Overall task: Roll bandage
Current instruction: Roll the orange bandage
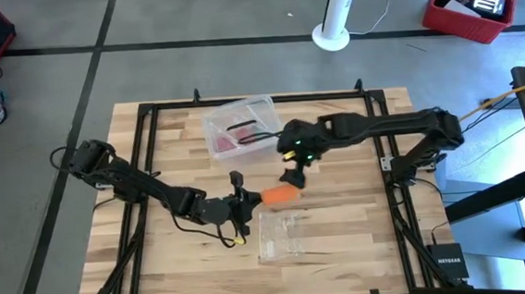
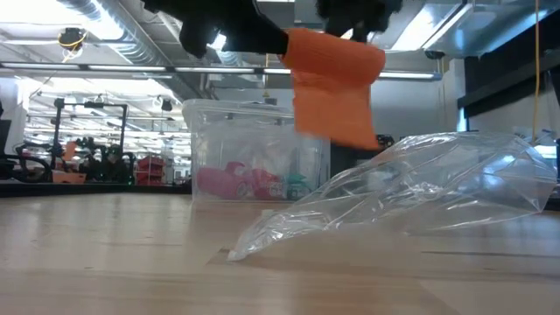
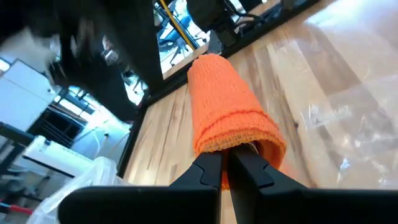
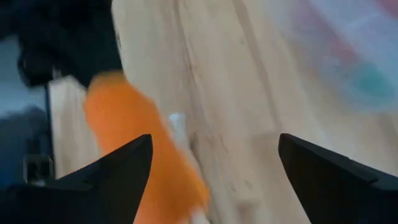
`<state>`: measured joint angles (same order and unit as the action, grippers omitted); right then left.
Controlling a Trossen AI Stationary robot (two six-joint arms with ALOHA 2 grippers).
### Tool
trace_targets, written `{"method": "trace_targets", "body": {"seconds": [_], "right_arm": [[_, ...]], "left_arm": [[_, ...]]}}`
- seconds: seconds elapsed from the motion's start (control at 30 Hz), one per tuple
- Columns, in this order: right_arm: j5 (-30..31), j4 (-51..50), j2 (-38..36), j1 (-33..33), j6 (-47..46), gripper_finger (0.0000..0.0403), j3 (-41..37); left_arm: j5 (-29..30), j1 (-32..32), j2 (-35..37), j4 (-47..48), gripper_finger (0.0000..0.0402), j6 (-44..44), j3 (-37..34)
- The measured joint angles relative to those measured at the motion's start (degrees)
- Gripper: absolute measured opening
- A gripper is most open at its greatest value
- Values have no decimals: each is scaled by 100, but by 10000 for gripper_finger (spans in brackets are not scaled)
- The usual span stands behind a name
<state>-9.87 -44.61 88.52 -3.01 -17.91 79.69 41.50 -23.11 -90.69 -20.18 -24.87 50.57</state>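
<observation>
The bright orange bandage is a stubby roll held up over the middle of the table. It also shows in the low view and in the left wrist view. My left gripper comes at the roll from the table's left and is shut, its fingertips inside the roll's near end. My right gripper hangs open just above and on the far side of the roll. In the right wrist view its fingers stand wide apart and the bandage passes by one of them. My left gripper's shut fingers reach into the open near end of the bandage roll, which is wound around their tips. They come nearly level from the table's left, along the roll's axis. The roll is lifted clear of the table, and a loose flap hangs below it.
A clear plastic box with red and green contents stands on the far side of the roll. A crumpled clear wrapper lies on the wood toward the near edge, right under the roll. A black frame borders the table.
</observation>
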Motion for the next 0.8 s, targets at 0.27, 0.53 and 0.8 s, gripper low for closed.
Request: {"method": "trace_targets", "body": {"seconds": [0.27,0.53,0.8], "right_arm": [[856,-478,-1537,535,626,351,-719],[2209,2757,-3397,1591,495,351,-3751],[2887,5342,-3370,1800,-177,351,-5700]], "left_arm": [[1,-16,277,-74,4,670,2],[-100,-5,354,-276,4,825,4],[-1457,410,699,-241,4,1125,4]]}}
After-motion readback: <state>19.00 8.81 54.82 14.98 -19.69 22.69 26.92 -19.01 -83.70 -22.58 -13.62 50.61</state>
